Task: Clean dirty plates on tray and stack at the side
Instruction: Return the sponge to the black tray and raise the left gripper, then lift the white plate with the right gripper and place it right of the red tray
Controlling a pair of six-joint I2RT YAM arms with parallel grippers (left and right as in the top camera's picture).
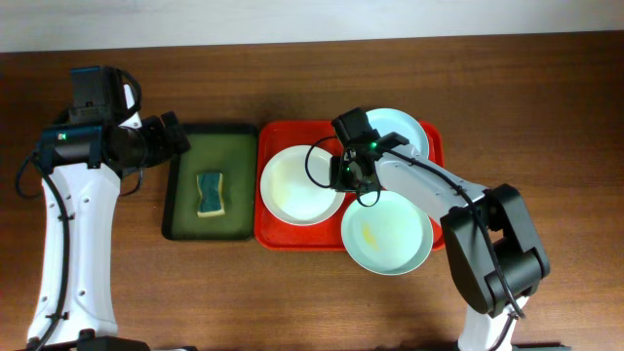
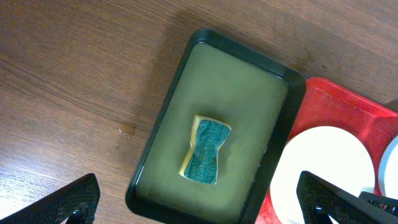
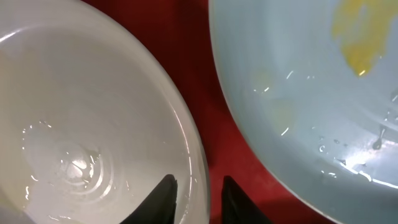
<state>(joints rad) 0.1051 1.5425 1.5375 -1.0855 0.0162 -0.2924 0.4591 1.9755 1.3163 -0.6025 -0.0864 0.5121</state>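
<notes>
The red-orange tray (image 1: 268,234) holds three plates. The white plate (image 1: 297,185) lies at its left, the pale blue plate (image 1: 405,132) at the back right, and the pale green plate (image 1: 390,239), with a yellow smear, at the front right. My right gripper (image 1: 343,174) is at the white plate's right rim. In the right wrist view its fingers (image 3: 199,180) straddle that rim, closed to a narrow gap, with the white plate (image 3: 81,112) on the left and the pale blue plate (image 3: 298,93) on the right. My left gripper (image 1: 180,136) is wide open and empty (image 2: 199,186).
A dark green tray (image 1: 210,134) stands left of the red one and holds a teal and yellow sponge (image 1: 210,193). The left wrist view shows the sponge (image 2: 206,151) in that tray (image 2: 155,143). Bare wooden table lies all round.
</notes>
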